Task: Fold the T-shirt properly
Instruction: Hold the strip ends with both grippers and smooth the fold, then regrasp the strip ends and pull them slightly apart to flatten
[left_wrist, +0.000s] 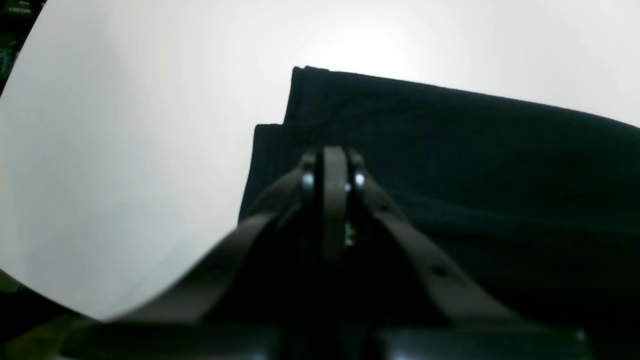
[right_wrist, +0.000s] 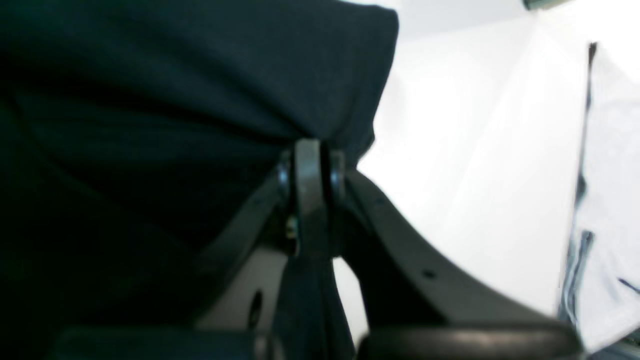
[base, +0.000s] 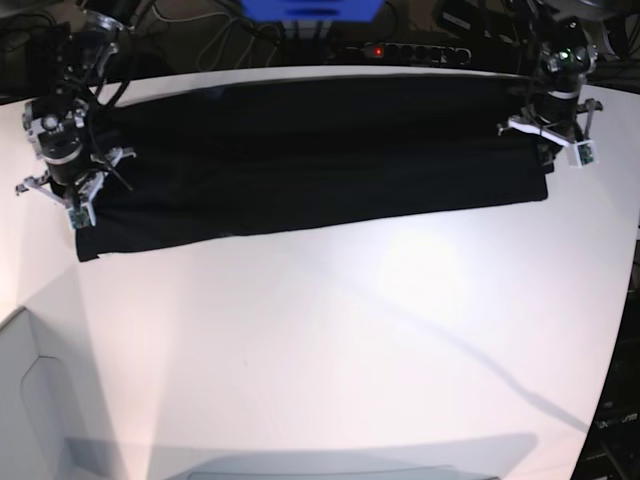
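Observation:
The black T-shirt (base: 300, 160) lies as a long folded band across the far side of the white table (base: 350, 350); no print shows. At the band's right end in the base view, my left gripper (base: 548, 140) is shut on the T-shirt. The left wrist view has its closed tips (left_wrist: 330, 152) pressed into the T-shirt (left_wrist: 475, 150) near a layered corner. My right gripper (base: 75, 195) is at the band's left end. In the right wrist view the right gripper (right_wrist: 310, 150) is shut on the T-shirt (right_wrist: 150, 100), which bunches above the tips and hangs between the fingers.
A power strip (base: 415, 50) and a blue object (base: 310, 8) sit behind the table's far edge. A pale box (base: 30, 400) stands at the near left corner. A white panel (right_wrist: 610, 200) shows at the right of the right wrist view.

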